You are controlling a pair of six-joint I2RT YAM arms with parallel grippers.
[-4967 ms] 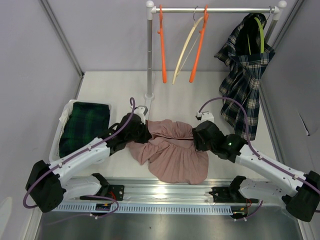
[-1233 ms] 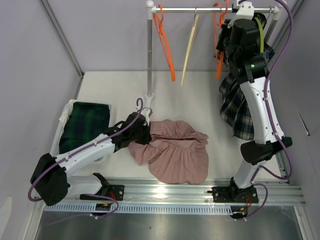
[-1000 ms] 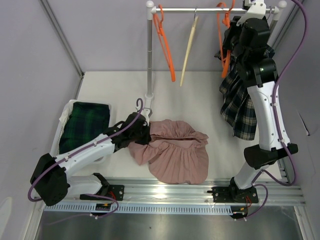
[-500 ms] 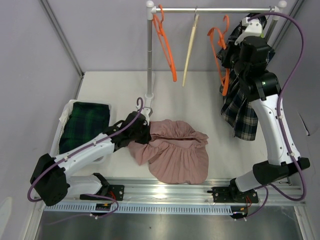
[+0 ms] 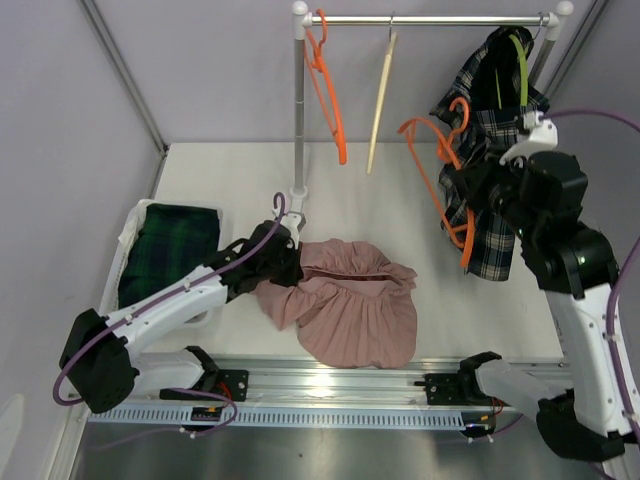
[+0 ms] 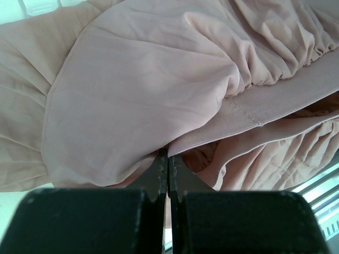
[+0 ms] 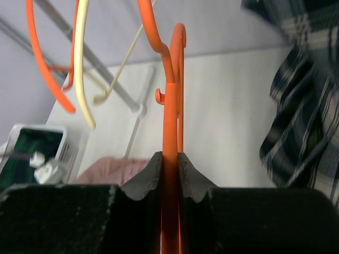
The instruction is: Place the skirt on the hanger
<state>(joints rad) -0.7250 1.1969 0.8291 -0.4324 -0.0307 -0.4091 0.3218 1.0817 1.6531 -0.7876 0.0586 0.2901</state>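
The pink skirt [image 5: 352, 302] lies crumpled on the table in front of the arms. My left gripper [image 5: 284, 262] is at its left edge, shut on a fold of the fabric by the waistband [image 6: 265, 103]; in the left wrist view the fingertips [image 6: 168, 159] are pressed together under the cloth. My right gripper [image 5: 462, 195] is raised at the right, away from the rail, and is shut on an orange hanger [image 5: 436, 170]. In the right wrist view the hanger [image 7: 170, 100] rises straight out from between the pads [image 7: 170, 159], hook uppermost.
A clothes rail [image 5: 430, 19] on a white pole [image 5: 298, 110] spans the back, carrying an orange hanger [image 5: 330, 90], a cream hanger [image 5: 380, 90] and a plaid skirt [image 5: 490, 170]. A white bin [image 5: 127, 232] with dark green plaid cloth [image 5: 165, 250] sits at the left.
The right arm has lifted the orange hanger off the rail and carried it down and toward the near side. The left arm and the pink skirt have stayed put.
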